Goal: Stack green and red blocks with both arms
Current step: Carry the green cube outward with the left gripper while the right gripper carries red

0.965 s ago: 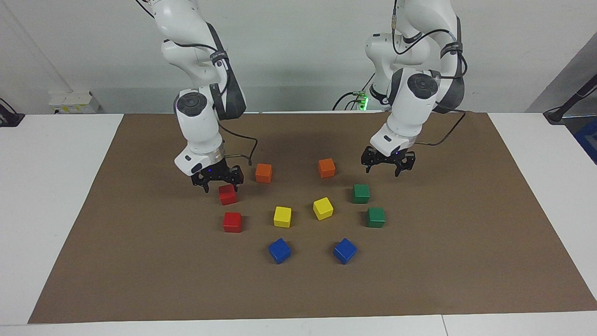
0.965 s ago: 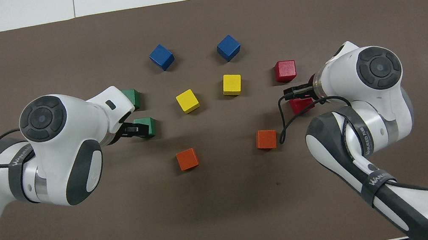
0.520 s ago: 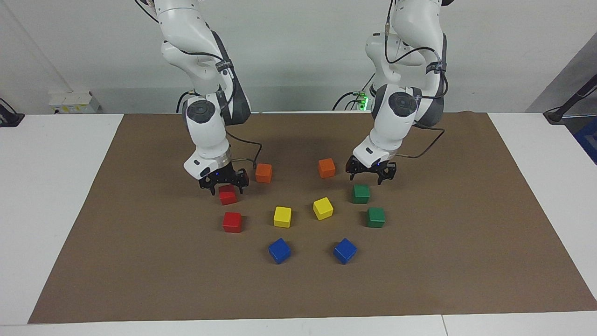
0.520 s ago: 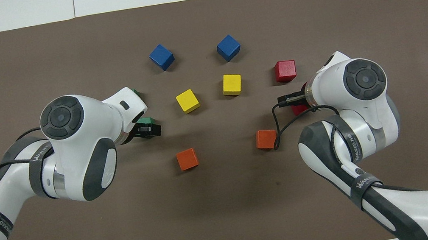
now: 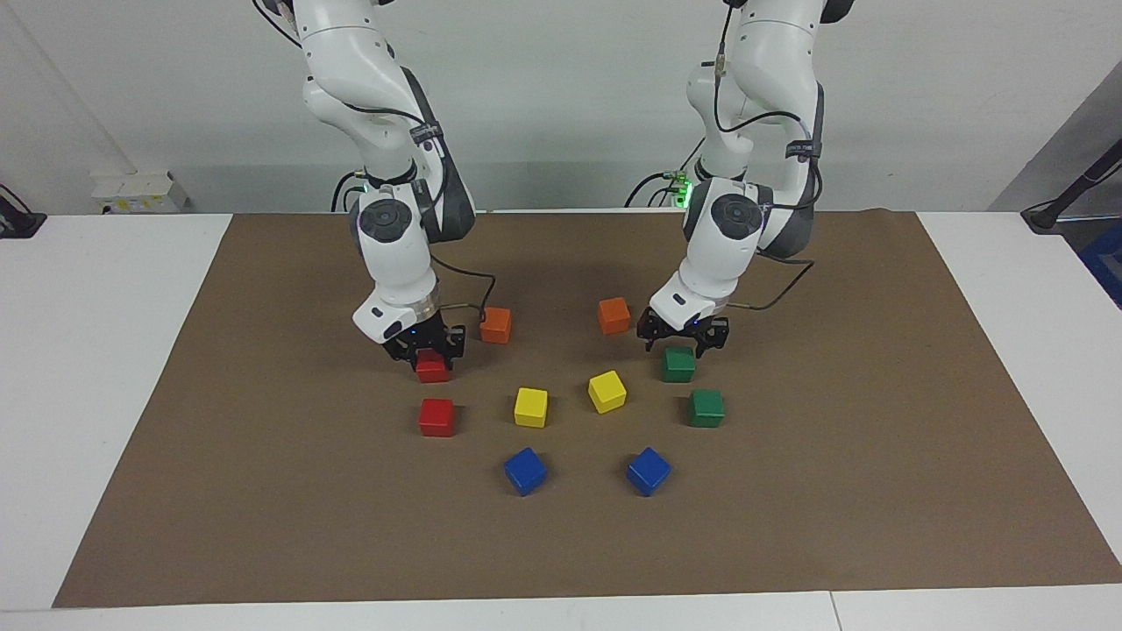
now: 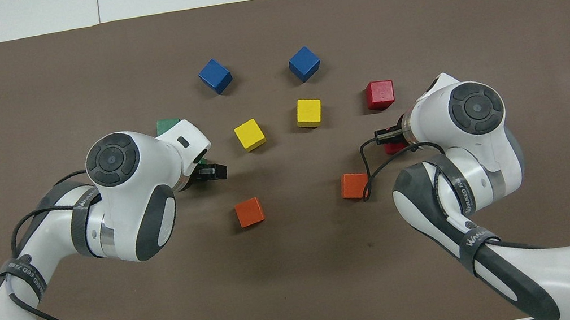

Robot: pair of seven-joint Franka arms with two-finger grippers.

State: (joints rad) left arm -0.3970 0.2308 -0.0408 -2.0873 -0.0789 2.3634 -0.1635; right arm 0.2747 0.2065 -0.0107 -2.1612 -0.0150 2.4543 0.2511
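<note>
From overhead, both wrists hide most of the action: only a sliver of the red cube (image 6: 392, 146) and the near green cube (image 6: 200, 162) shows. The right gripper (image 5: 425, 349) is down on the red cube (image 5: 431, 366) and clenched on it; a second ago it hung open above. The left gripper (image 5: 681, 336) has dropped too, fingers spread just over the near green cube (image 5: 678, 364), nothing held. The second red cube (image 5: 436, 416) and second green cube (image 5: 706, 407) sit loose, farther from the robots. The mat (image 5: 263, 526) has plenty of bare room around the cluster.
</note>
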